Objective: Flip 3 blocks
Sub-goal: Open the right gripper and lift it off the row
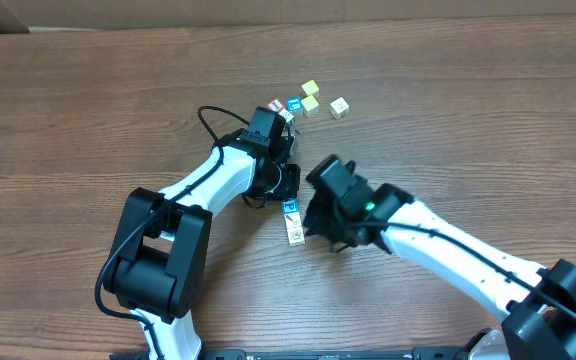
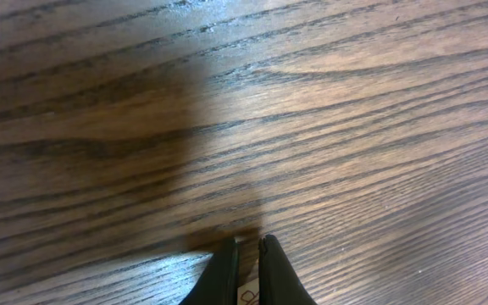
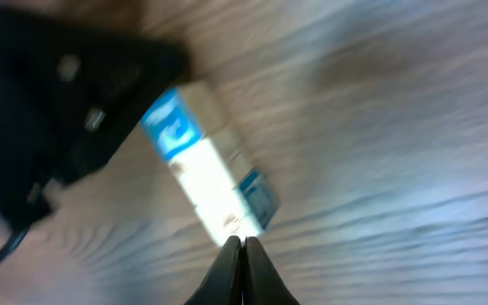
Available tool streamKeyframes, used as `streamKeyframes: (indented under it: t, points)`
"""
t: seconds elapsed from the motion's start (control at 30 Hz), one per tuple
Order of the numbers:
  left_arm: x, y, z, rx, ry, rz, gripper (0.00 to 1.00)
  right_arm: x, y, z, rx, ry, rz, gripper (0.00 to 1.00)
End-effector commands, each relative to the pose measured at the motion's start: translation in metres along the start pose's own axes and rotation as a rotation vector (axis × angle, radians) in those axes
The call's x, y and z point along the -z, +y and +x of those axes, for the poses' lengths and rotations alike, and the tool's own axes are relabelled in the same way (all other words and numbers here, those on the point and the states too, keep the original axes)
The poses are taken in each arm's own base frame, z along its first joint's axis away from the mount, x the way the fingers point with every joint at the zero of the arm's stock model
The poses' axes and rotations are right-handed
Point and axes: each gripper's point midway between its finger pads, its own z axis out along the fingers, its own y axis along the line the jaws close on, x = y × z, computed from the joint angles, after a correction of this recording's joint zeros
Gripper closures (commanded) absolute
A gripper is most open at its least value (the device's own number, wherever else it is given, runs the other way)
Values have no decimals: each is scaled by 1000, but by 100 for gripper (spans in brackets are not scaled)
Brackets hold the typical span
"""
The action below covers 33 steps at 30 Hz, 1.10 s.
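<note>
Wood-grain tabletop (image 1: 88, 90) in the overhead view, w/ the three blocks (image 1: 293, 223) lying near centre in a short row, touching end to end. The blue-and-white face is at the far end and the two pale ones follow toward the arms' bases. The left end effector (image 1: 287, 190) sits just beyond the blue end, and the right end effector (image 1: 306, 228) is just beside the near end, on its right. Further back, well apart from the row, is a loose group incl. a red-faced cube (image 1: 277, 105), yellow cubes (image 1: 310, 88) and a cream cube (image 1: 339, 107). Left wrist view: fingers (image 2: 223, 275) clenched together, tips low over bare wood. A pale bit shows betw. them at the bottom edge, can't tell what. Right wrist view is blurred: fingers (image 3: 227, 280) clenched too, tips at the lower end of the row, gripping nothing, w/ the left arm's dark bulk by the blue end.
</note>
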Motion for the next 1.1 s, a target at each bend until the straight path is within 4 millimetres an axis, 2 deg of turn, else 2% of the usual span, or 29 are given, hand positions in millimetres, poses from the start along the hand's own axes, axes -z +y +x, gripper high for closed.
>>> streamKeyframes:
  t: [0.0, 0.2, 0.87, 1.07]
  points:
    - [-3, -4, -2, -7, 1, 7, 96, 12, -1, -20, 37, -44, -11, 96]
    - [-3, -4, -2, -9, 2, 7, 96, 13, -10, -31, 23, -85, 28, 96]
    - [-3, -6, -2, -16, 1, 15, 96, 18, -24, -55, 8, -205, 93, 96]
    - [-3, -10, -1, -18, 6, 33, 96, 22, -42, -68, -48, -207, 133, 96]
